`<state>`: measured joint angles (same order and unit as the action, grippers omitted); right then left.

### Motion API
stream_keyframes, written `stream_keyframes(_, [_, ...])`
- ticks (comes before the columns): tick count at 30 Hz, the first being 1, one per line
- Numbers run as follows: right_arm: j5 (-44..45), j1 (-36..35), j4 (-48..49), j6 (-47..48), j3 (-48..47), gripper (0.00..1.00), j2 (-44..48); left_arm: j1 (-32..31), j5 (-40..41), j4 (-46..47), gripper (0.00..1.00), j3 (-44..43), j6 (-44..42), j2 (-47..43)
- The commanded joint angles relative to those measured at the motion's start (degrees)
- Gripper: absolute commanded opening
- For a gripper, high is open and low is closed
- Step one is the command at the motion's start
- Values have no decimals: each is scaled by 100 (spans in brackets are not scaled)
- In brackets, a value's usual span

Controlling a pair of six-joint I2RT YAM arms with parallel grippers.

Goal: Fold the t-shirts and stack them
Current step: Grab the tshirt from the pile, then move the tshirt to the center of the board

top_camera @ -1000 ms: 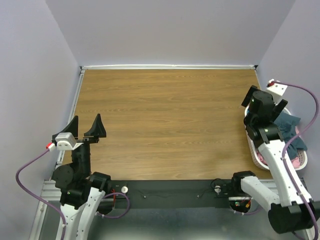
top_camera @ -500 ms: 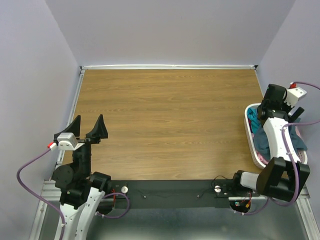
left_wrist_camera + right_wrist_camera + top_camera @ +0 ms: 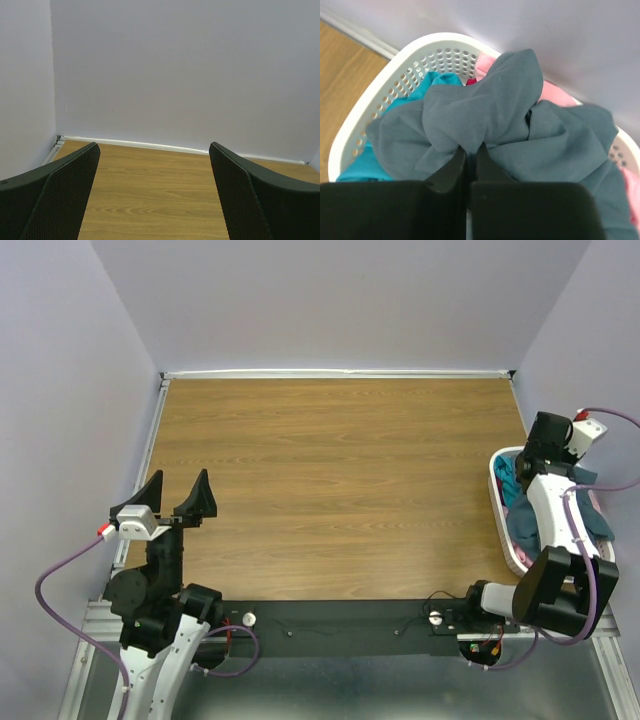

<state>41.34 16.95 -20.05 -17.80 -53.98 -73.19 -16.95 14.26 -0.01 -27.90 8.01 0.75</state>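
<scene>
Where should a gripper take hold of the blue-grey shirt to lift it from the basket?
On the blue-grey shirt, pinch the raised, bunched fold from above: it humps topmost in the basket, over the teal shirt and pink shirt. The right gripper is shut on its near edge.

L gripper [image 3: 154, 150] open wide; R gripper [image 3: 468, 152] clamped on blue-grey tee [image 3: 485, 105].

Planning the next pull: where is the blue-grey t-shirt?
In the right wrist view the blue-grey t-shirt lies on top in the white basket at the right edge of the table, a fold pinched by the right gripper.
</scene>
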Motion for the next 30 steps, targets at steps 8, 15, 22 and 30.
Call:
stream_keyframes(8, [-2058, -113, -297, 207, -954, 0, 727, -36, -108, 98, 99, 57, -89, -251])
stream_keyframes(15, [-4324, -971, -640, 111, -2483, 0, 517, -36, -108, 98, 99, 48, -80, -146])
stream_keyframes(22, [-4591, -3213, -649, -223, -3277, 1, -291, -36, -160, 80, 99, 30, -45, -128])
stream_keyframes(30, [-4820, -4455, -649, -285, -2910, 50, -1303, -28, -661, 10, 99, -119, 586, 398])
